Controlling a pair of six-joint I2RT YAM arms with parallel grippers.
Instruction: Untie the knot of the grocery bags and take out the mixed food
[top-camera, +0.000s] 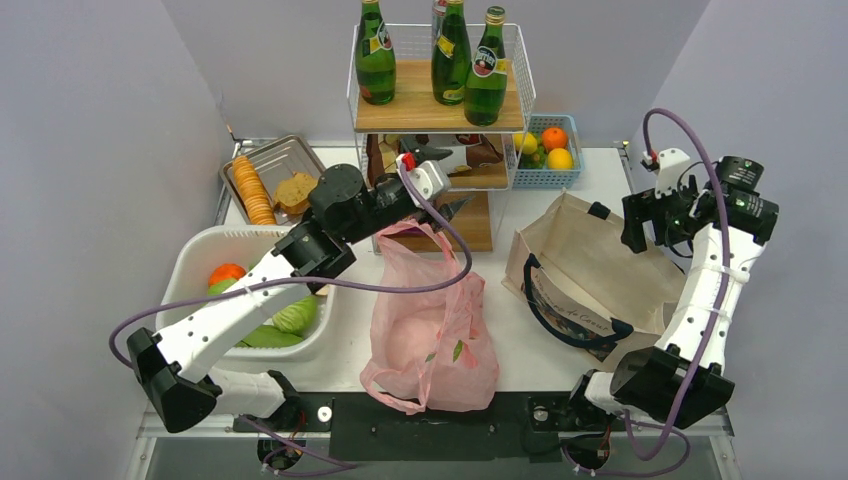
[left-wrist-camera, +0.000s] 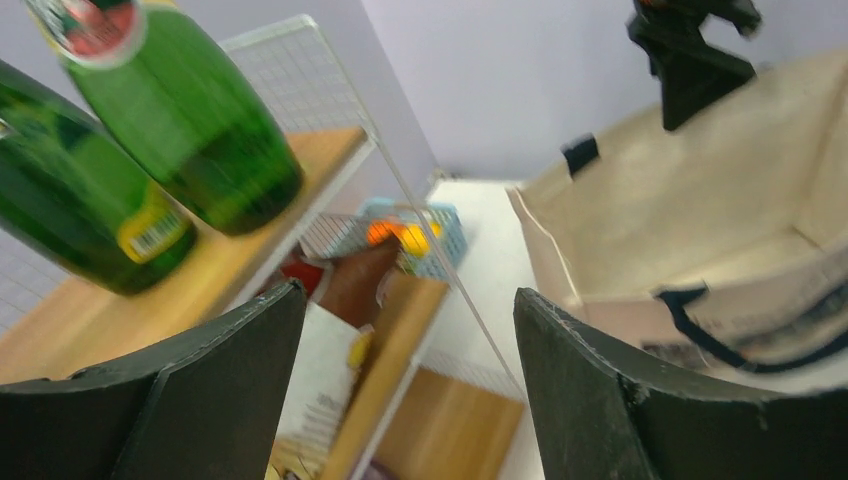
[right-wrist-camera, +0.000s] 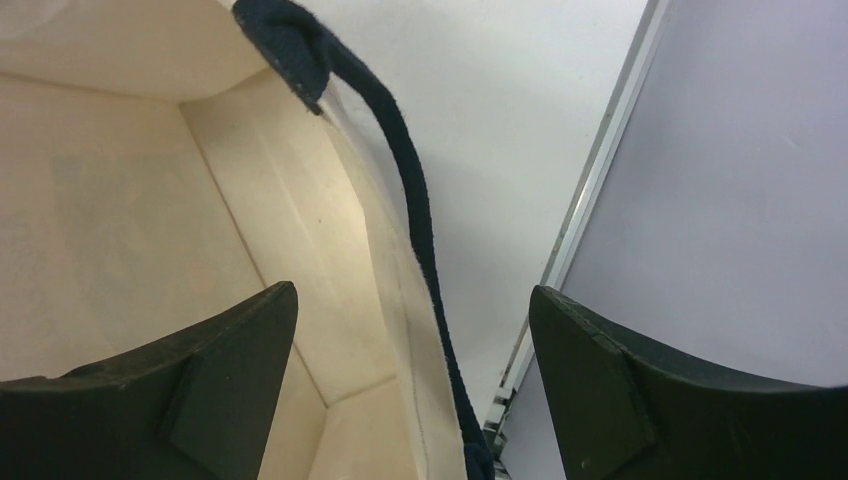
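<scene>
The pink grocery bag lies crumpled at the table's near middle. One loop handle stands up at its far end, and I cannot make out the knot. Pale shapes of the mixed food show through the plastic, which has green leaves printed on it. My left gripper hovers open just beyond the bag's far end, facing the shelf rack, with nothing between its fingers. My right gripper hangs open above the right rim of the canvas tote, holding nothing.
A wire shelf rack with green bottles stands at the back centre, a blue fruit basket to its right. A metal tray of crackers sits back left. The white tub at the left holds an orange fruit and green vegetables.
</scene>
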